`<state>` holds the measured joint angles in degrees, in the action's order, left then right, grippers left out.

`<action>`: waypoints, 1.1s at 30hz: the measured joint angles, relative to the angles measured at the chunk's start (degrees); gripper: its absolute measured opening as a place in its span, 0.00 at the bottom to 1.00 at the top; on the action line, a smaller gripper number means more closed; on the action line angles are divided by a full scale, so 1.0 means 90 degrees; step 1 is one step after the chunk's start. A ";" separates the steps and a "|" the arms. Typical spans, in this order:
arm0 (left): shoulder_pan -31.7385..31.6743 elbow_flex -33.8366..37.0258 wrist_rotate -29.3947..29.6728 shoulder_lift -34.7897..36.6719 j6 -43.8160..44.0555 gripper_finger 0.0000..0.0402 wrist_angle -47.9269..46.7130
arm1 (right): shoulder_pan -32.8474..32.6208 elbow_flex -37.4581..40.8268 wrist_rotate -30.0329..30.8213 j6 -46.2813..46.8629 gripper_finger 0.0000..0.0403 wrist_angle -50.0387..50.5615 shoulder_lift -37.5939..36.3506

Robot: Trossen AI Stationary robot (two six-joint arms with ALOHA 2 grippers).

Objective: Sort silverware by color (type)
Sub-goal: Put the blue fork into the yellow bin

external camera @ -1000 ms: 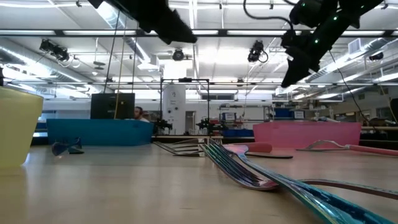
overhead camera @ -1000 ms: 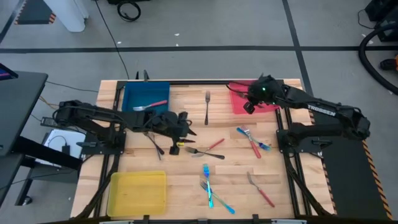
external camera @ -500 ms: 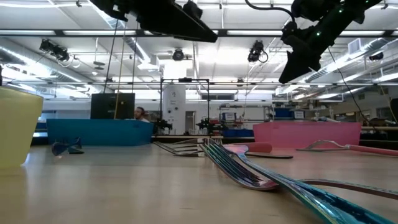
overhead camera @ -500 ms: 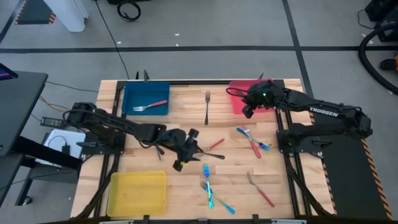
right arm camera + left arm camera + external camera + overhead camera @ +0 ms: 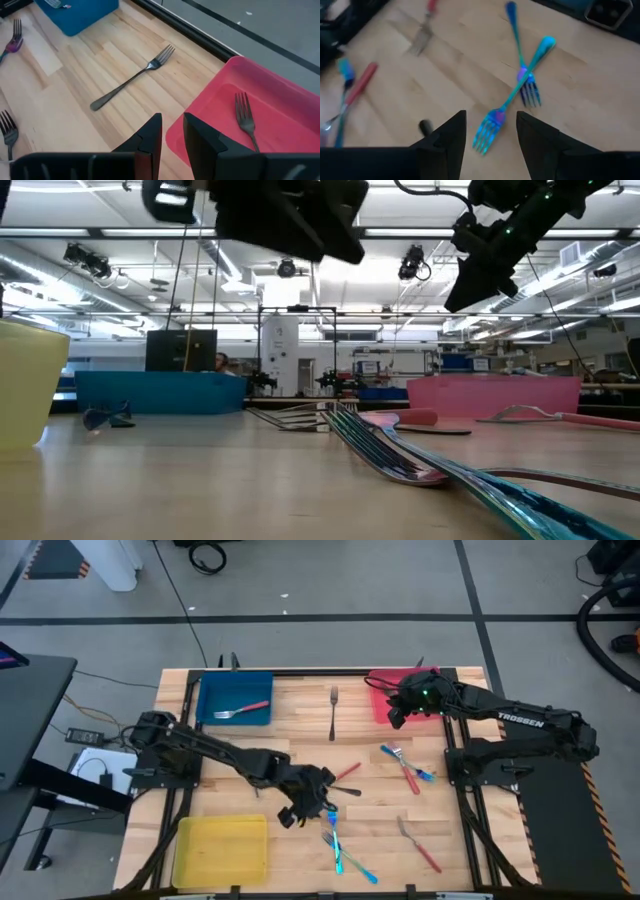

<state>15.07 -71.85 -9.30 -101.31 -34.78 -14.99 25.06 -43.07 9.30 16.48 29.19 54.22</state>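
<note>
My left gripper [image 5: 312, 805] [image 5: 490, 137] hangs open above the table's middle. The head of a blue-cyan fork [image 5: 512, 97] lies on the wood between its fingers, untouched. That fork crosses a second blue-cyan fork [image 5: 519, 55]; both show as a pair [image 5: 335, 840] in the high view. My right gripper [image 5: 396, 718] [image 5: 172, 137] hovers over the red tray's [image 5: 285, 95] left edge, its fingers a narrow gap apart. A grey fork [image 5: 245, 117] lies in that tray. Another grey fork [image 5: 132, 82] [image 5: 333, 712] lies flat on the wood.
The blue tray [image 5: 213, 690] at the far left holds a red-handled fork [image 5: 240, 710]. The yellow tray [image 5: 222, 848] sits at the near left. Red and blue utensils [image 5: 407, 765] lie right of centre, a red-handled fork [image 5: 420, 845] lies near right, and grey forks [image 5: 250, 775] lie around the middle.
My left arm has reached out from beside the blue tray toward the table's near edge and right, bringing its gripper over the blue-cyan forks in the middle. The silverware has stayed where it lay.
</note>
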 joint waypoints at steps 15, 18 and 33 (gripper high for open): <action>0.0299 -0.0082 -0.0002 -0.1077 -0.0372 0.43 0.0963 | 0.0000 0.0000 -0.0002 0.0361 0.22 -0.0058 0.0005; 0.0260 -0.0220 0.0000 -0.1255 -0.0379 0.43 0.1005 | 0.0000 0.0000 -0.0007 0.0510 0.22 -0.0088 0.0005; -0.0026 -0.0419 -0.0002 -0.1661 -0.0934 0.43 0.0872 | -0.0285 0.0000 -0.0002 0.0562 0.22 -0.0300 0.0005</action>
<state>14.84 -75.62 -9.32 -116.26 -43.19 -7.14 22.49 -43.07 9.28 21.54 26.49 54.26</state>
